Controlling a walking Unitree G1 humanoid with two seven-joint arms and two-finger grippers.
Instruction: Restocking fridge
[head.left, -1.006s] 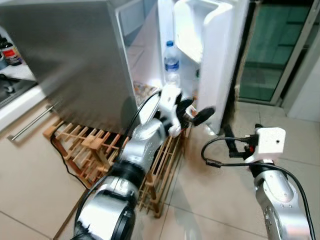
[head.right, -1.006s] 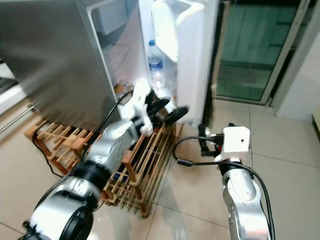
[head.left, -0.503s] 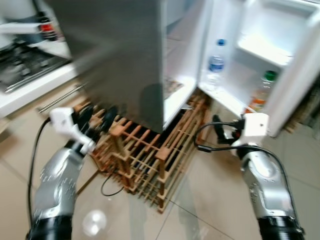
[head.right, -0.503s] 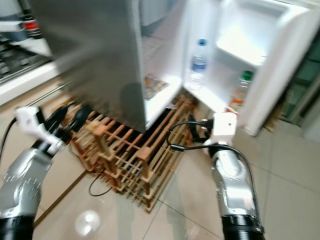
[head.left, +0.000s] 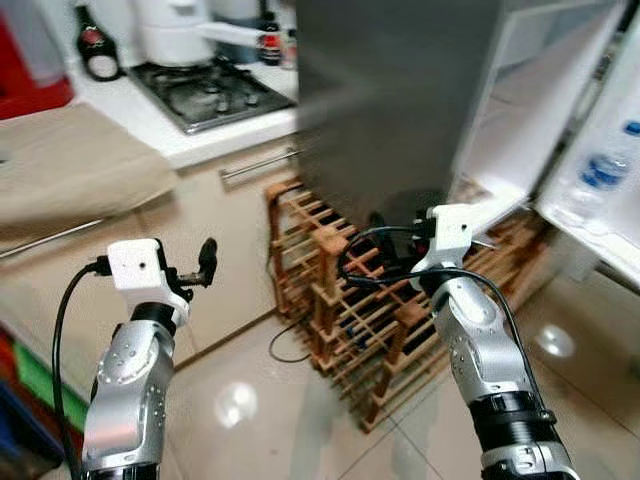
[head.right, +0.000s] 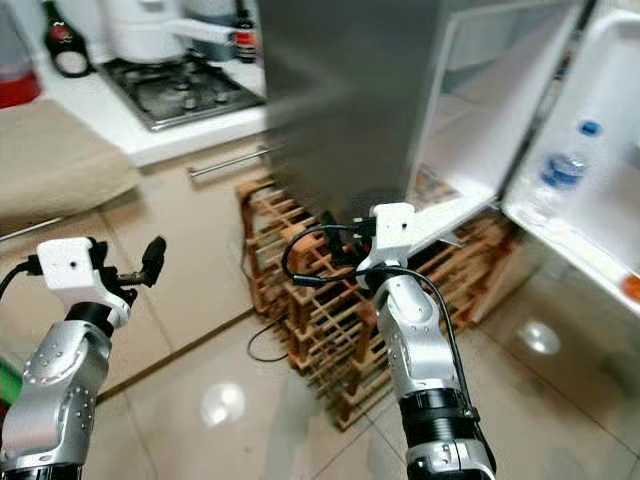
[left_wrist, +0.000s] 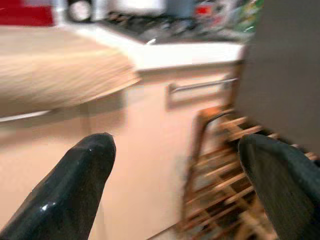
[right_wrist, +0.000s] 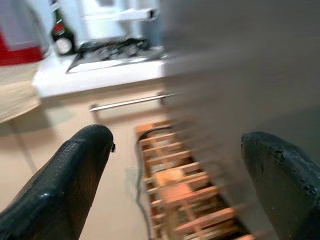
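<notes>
Hanging nearest, the left gripper (left_wrist: 175, 190) and right gripper (right_wrist: 175, 185) both hold their fingers spread wide, gripping nothing. Behind them a wooden rack (head.left: 360, 330) sits on the floor under the fridge (head.left: 400, 100), whose door (head.right: 590, 170) is swung open; a water bottle (head.right: 562, 165) stands upright in its shelf, cap up.

Bright, even indoor light, and the glossy floor (head.left: 300, 400) throws back round white glare spots on either side of the wooden rack (head.left: 370, 330). The fridge's (head.left: 400, 90) steel side is smeared with motion blur (edges barely hold). Both wrist views are soft throughout, with everything behind the near black fingers (left_wrist: 70, 195) streaked.
</notes>
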